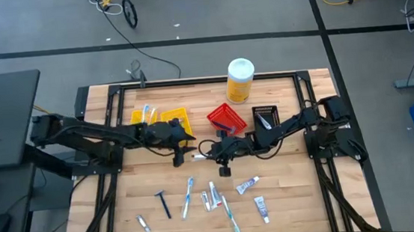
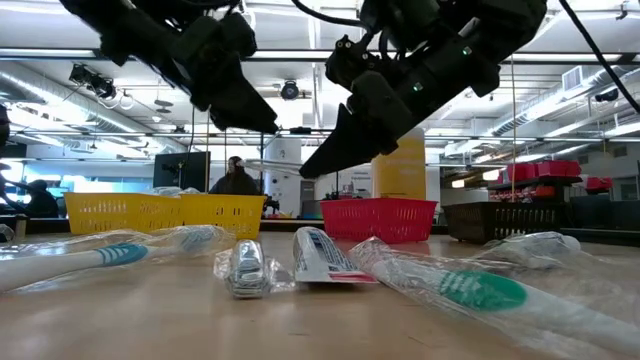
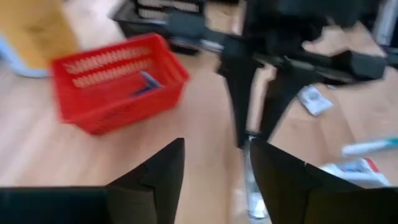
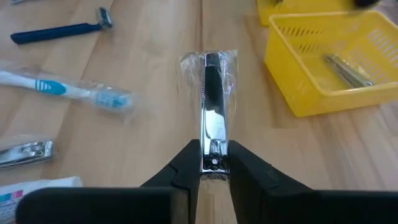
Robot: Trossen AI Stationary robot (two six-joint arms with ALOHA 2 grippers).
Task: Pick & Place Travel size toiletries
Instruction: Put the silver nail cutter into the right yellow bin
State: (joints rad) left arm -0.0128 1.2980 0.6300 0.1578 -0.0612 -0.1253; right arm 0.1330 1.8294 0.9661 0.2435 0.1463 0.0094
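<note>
The wrapped nail clipper [image 4: 212, 112] — a slim silvery piece in clear film — is clamped at one end between the right gripper's [image 4: 213, 163] fingers, held off the table just in front of the red bin [image 1: 227, 119], on the side away from the yellow canister [image 1: 239, 80]. Its free end points at the left gripper [image 3: 216, 180], which stands just beside it with its jaws spread wide and nothing between them.

This looks like a hand-over between the arms, with the clipper now resting in the right claw alone. A yellow bin [image 4: 329, 59] beside the red one already holds a similar silvery clipper, so that may be where this one belongs, though I cannot be sure.

The next move calls for a steady carry over the chosen bin's rim, then a clean release; the left arm ought to take the clipper from the right one first.

Farther from the red bin, toward the table's front edge, lie the remaining toiletries — a blue razor [image 1: 163, 203], wrapped toothbrushes [image 1: 188, 195], small toothpaste tubes [image 1: 247, 184] — still to be sorted.
</note>
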